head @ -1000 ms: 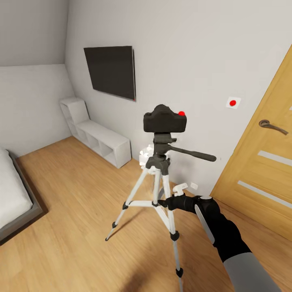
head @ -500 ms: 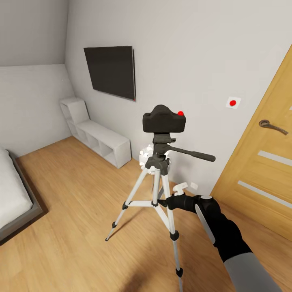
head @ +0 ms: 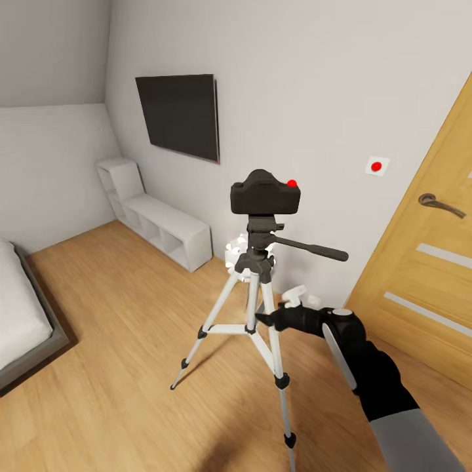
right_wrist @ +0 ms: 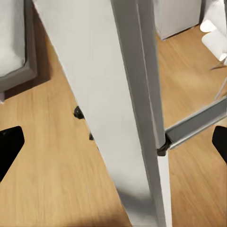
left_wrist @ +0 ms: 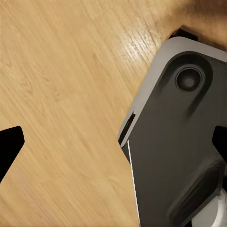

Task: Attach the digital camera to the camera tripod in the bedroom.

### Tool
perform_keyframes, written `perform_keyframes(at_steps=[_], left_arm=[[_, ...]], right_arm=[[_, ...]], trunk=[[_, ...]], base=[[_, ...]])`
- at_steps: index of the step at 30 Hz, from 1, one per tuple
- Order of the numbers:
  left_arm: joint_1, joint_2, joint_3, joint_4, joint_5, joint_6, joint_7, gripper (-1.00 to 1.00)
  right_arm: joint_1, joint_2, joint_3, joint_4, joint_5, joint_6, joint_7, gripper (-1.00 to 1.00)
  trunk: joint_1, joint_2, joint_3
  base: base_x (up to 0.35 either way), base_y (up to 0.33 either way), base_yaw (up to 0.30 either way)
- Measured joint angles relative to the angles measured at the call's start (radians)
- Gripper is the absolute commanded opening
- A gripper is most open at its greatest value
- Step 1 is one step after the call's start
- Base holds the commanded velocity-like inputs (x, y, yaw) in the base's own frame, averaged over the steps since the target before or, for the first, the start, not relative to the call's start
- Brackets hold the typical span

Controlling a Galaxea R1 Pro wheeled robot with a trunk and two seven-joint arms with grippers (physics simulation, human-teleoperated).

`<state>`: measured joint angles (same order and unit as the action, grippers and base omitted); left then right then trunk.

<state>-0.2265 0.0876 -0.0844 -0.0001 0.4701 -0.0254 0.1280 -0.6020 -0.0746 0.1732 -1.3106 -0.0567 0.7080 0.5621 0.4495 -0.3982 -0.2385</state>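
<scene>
Camera: small black digital camera [head: 265, 193] with red dot on top, seated on the black pan head, level and upright; looks already mounted.
Tripod: tall camera tripod [head: 252, 308] with silver-white legs and black joints, standing on the light wood floor [head: 118, 367] near the grey-white wall [head: 295, 98], legs spread wide, probably for stability under the load.
Right end effector [head: 262, 322]: close beside one upper leg, at the height of the cross brace; fingers spread in the right wrist view, leg [right_wrist: 127, 118] between them, not pinched; likely placed there to steady the stand.
Left end effector [left_wrist: 113, 144]: fingers spread, holding nothing, pointing down at the floor beside the robot's own grey base [left_wrist: 179, 142].
Progress: task seems nearly or fully done.
</scene>
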Motion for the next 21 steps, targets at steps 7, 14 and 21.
perform_keyframes(at_steps=[7,14,21], left_arm=[[0.0,0.0,0.0,0.0,0.0,0.0,0.0,1.0],[0.0,0.0,0.0,0.0,0.0,0.0,0.0,1.0],[0.0,0.001,0.0,0.0,0.0,0.0,0.0,1.0]], right_arm=[[0.0,-0.085,-0.006,-0.046,-0.004,0.036,0.159,1.0],[0.0,-0.191,-0.071,-0.063,0.0,0.064,0.358,1.0],[0.0,-0.249,-0.168,-0.038,0.002,0.07,0.41,1.0]], trunk=[[0.0,0.0,0.0],[0.0,0.0,0.0],[0.0,0.0,0.0]], base=[[0.0,0.0,0.0],[0.0,0.0,0.0],[0.0,0.0,0.0]])
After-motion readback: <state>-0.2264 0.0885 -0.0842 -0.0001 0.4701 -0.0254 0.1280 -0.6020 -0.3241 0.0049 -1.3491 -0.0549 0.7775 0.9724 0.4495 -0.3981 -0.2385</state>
